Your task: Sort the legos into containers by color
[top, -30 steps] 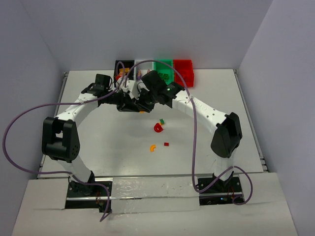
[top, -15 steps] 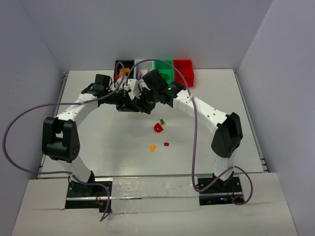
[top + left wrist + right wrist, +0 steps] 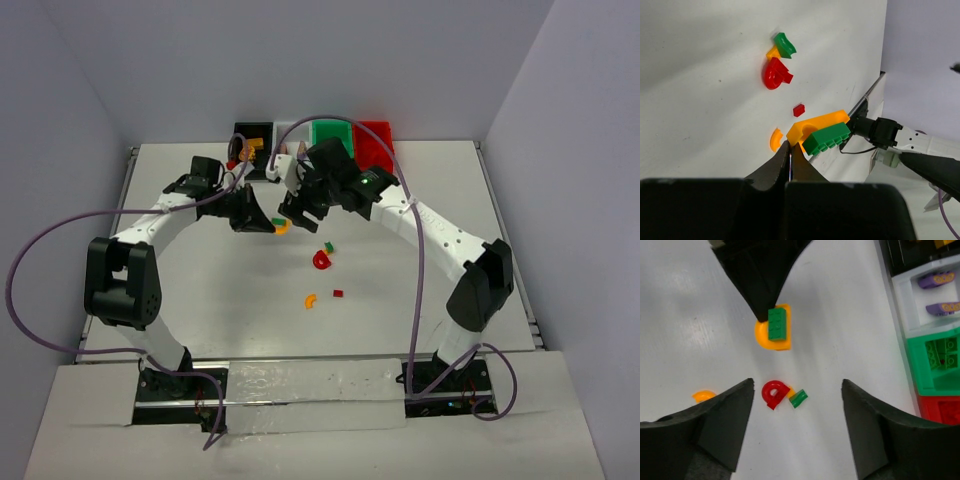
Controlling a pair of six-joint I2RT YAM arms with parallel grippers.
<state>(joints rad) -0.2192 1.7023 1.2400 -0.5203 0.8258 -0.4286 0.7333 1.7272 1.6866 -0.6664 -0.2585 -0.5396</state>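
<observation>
Left tool: shut tight, its two tips pinch one corner of the orange arch piece.
Held stack: a green brick sits pressed on the orange arch piece. In the top view the stack is just beside the tip of the left tool, in front of the containers.
Right tool: wide open and holding nothing. Its fingers stand far apart above the counter and touch no lego.
Loose legos: a red arch lies with a green curved piece just beside it and a small orange bit between them. An orange curved piece and a small red piece lie apart from these.
Containers: a row at the far edge of the counter, from the left the black bin, white bin, green bin and red bin.
Only in left wrist view: the pinch itself, at the corner of the arch.
Only in right wrist view: green bricks in the green bin.
Only in top view: both arms meet before the bins, and the right arm hides part of the white bin.
Edges and room: the loose legos lie near the middle, well apart from both side edges, with bare counter to the left and on the near side.
</observation>
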